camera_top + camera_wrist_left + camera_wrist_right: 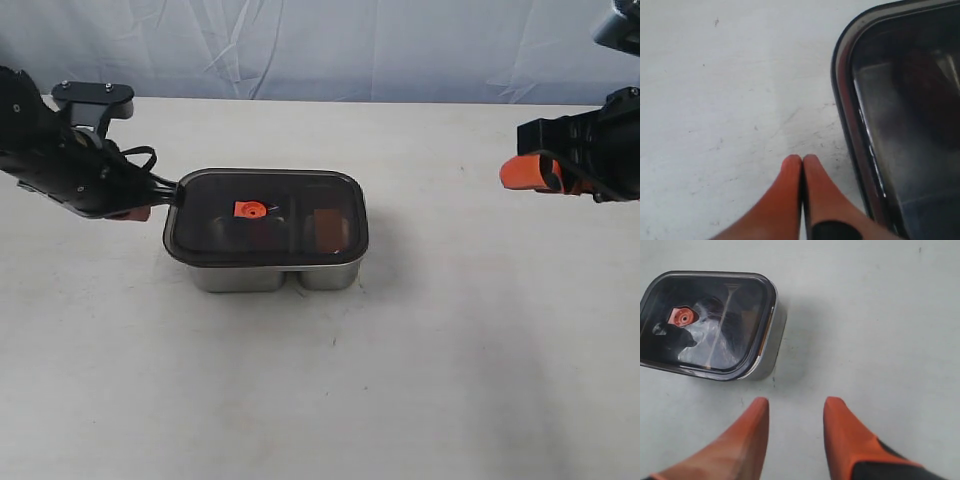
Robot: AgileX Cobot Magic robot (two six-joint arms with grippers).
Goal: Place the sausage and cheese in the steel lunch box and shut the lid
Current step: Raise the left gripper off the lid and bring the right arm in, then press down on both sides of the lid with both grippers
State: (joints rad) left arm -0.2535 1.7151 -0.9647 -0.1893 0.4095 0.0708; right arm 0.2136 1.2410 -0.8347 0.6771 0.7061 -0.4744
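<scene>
The steel lunch box (240, 277) stands mid-table with the dark lid (215, 195) lying on top, its orange valve tab (250, 209) facing up. Through the lid I make out only dim shapes: a reddish-dark one (262, 236) in the larger compartment and a brownish one (326, 228) in the smaller. I cannot tell which is the sausage or the cheese. My left gripper (135, 212) (802, 159) is shut and empty, just beside the lid's left rim (845, 100). My right gripper (530, 172) (796, 402) hangs open and empty, far to the box's right.
A pale table top (450, 350) carries the box, and a wrinkled light backdrop (320, 45) runs behind its far edge. In the right wrist view the lid (715, 315) and the box wall (774, 347) lie well beyond the fingertips.
</scene>
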